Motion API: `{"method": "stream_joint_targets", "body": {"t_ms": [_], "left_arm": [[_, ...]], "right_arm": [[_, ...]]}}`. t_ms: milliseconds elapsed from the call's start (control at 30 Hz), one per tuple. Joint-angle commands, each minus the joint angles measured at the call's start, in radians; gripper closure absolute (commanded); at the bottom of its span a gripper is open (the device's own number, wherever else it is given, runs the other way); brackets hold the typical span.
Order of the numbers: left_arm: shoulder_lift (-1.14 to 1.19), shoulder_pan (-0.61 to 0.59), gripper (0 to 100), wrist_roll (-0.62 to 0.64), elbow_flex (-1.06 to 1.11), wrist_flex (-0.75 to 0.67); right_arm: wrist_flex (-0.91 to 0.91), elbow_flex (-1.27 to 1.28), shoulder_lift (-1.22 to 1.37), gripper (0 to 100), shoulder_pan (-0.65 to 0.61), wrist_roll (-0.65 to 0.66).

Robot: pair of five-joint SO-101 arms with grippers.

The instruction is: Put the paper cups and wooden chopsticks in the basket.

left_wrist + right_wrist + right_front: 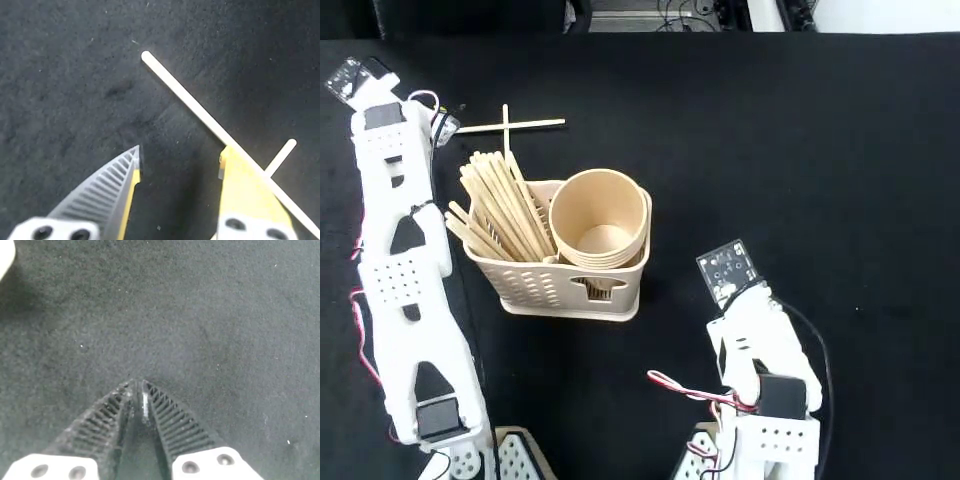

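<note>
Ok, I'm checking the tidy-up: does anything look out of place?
Yes: two chopsticks lie crossed on the table, outside the basket, by the open left end effector. The other chopsticks and the cups stand inside the basket.

High view: light is even and diffuse, coming from overhead. The black desk (pixel 800 150) soaks it up and reads flat and dark, with no hotspots. The left arm (pixel 400 270), at 9 o'clock, is the brightest surface; its flat white panels are close to washing out. Shading inside the basket (pixel 560 285) is soft. The paper cups (pixel 600 225) have an inner floor paler than their walls. A bright strip of room runs along the edge at 12–1 o'clock.

Left wrist view: the chopstick (pixel 190 106) glares pale against the cloth. A soft dark shadow lies between the spread fingers of the left tool (pixel 180 155).

Right wrist view: the cloth is mid-grey and evenly lit. There is a small glint at the meeting tips of the right tool (pixel 136 385).
</note>
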Motion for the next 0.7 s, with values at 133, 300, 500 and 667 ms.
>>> {"method": "stream_joint_targets", "body": {"t_ms": [133, 300, 500, 667], "left_arm": [[0.109, 0.001, 74, 0.011, -0.318, 0.089], [0.118, 0.001, 74, 0.003, -0.283, 0.054], [0.153, -0.022, 74, -0.023, -0.271, -0.026], [0.204, -0.018, 75, -0.032, -0.255, -0.066]], "right_arm": [[0.005, -0.002, -0.067, 98.5, -0.006, 0.006], [0.006, -0.002, -0.064, 98.5, -0.006, 0.006], [0.026, -0.002, -0.070, 98.5, -0.011, 0.008], [0.028, -0.002, -0.070, 98.5, -0.011, 0.008]]}}
